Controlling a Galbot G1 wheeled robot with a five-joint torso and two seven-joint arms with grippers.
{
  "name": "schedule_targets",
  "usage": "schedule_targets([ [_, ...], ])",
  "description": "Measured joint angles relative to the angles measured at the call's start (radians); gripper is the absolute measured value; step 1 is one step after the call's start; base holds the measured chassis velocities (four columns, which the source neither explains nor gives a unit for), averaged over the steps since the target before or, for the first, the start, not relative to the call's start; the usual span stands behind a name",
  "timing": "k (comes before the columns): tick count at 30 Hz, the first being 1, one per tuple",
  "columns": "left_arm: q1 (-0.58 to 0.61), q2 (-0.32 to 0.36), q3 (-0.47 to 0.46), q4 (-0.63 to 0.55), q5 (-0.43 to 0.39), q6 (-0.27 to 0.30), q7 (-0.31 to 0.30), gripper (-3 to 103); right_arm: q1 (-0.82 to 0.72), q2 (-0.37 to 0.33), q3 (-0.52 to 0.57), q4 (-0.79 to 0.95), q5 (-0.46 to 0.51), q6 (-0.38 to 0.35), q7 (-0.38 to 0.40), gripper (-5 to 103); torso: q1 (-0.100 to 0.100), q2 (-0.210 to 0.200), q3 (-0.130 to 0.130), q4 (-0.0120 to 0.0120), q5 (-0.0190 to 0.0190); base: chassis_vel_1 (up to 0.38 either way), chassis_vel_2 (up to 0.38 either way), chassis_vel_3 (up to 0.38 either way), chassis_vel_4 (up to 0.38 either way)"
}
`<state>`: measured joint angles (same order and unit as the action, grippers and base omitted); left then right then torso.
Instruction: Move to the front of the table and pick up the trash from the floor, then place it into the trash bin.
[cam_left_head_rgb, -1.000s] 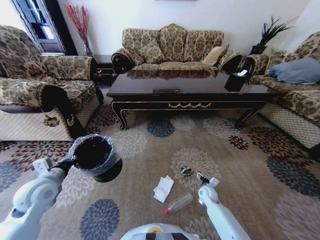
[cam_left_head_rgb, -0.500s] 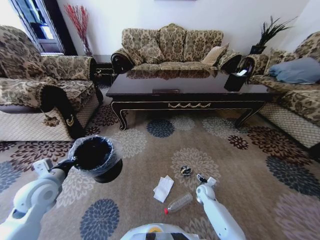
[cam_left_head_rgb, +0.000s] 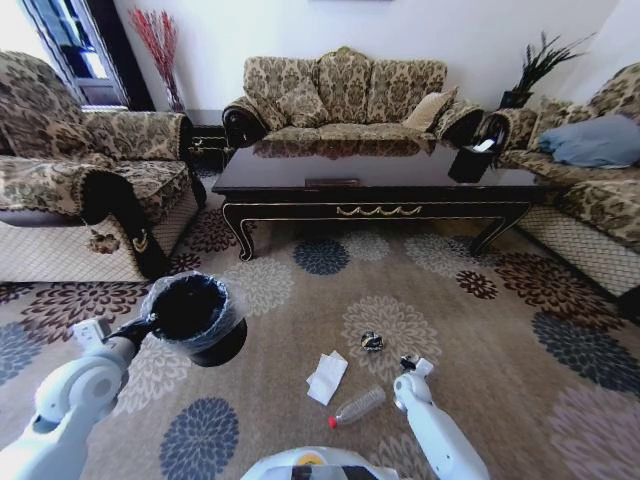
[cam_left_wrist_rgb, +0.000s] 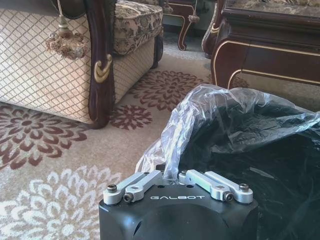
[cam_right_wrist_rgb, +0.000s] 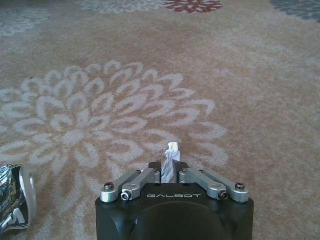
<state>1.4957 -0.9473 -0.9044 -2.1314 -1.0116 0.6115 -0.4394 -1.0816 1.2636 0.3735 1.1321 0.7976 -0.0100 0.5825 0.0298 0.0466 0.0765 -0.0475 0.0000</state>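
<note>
My left gripper (cam_left_wrist_rgb: 170, 176) is shut on the rim and grey liner of the black trash bin (cam_left_wrist_rgb: 250, 150), holding it above the floor at my left (cam_left_head_rgb: 195, 315). In the right wrist view my right gripper (cam_right_wrist_rgb: 171, 172) is closing on a tiny white scrap (cam_right_wrist_rgb: 172, 155), just over the carpet. In the head view that gripper (cam_left_head_rgb: 408, 362) hangs low, right of the trash. A dark crumpled wrapper (cam_left_head_rgb: 372, 341), folded white paper (cam_left_head_rgb: 327, 376) and a clear bottle with a red cap (cam_left_head_rgb: 358, 406) lie on the floor (cam_left_head_rgb: 480, 340). The dark table (cam_left_head_rgb: 375, 185) stands beyond.
Patterned sofas surround the carpet: an armchair (cam_left_head_rgb: 90, 190) at the left, a couch (cam_left_head_rgb: 345, 95) behind the table and another (cam_left_head_rgb: 590, 190) at the right. A small black tissue box (cam_left_head_rgb: 470, 162) sits on the table. The wrapper shows at the edge of the right wrist view (cam_right_wrist_rgb: 15, 197).
My right gripper has shifted a little toward me. The left arm and the bin have drifted slightly right.
</note>
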Motion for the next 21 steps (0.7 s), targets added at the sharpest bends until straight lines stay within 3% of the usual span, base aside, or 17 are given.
schedule_targets([
  [5,-0.001,-0.003,0.006,0.000,0.003,0.000,0.000,4,-0.020,-0.015,0.004,0.032,-0.011,0.003,-0.009,1,0.000,0.000,0.000,0.0001,0.0000,0.000,0.000,0.000,0.000],
  [14,-0.001,-0.007,0.008,-0.005,0.004,0.000,0.000,4,-0.039,-0.029,0.011,0.058,-0.015,0.004,-0.022,-1,0.000,0.000,0.000,0.0000,0.0000,0.000,0.000,0.000,0.000],
  [16,0.004,-0.007,0.007,-0.010,0.004,0.000,0.000,4,-0.028,-0.020,0.010,0.038,-0.014,0.005,-0.023,9,0.000,0.000,0.000,0.0000,0.0000,0.000,0.000,0.000,0.000],
  [18,0.006,-0.007,0.005,-0.011,0.005,0.000,0.000,4,-0.024,-0.017,0.010,0.032,-0.014,0.006,-0.025,9,0.000,0.000,0.000,0.0000,0.0001,0.000,0.000,0.000,0.000],
  [19,0.010,-0.007,0.001,-0.012,0.006,0.000,0.000,4,-0.014,-0.010,0.006,0.019,-0.015,0.011,-0.031,20,0.000,0.000,0.000,0.0001,0.0000,0.000,0.000,0.000,0.000],
  [21,0.012,-0.006,-0.002,-0.013,0.006,0.000,0.000,4,-0.009,-0.006,0.002,0.015,-0.016,0.012,-0.033,20,0.000,0.000,0.000,0.0002,-0.0001,0.000,0.000,0.000,0.000],
])
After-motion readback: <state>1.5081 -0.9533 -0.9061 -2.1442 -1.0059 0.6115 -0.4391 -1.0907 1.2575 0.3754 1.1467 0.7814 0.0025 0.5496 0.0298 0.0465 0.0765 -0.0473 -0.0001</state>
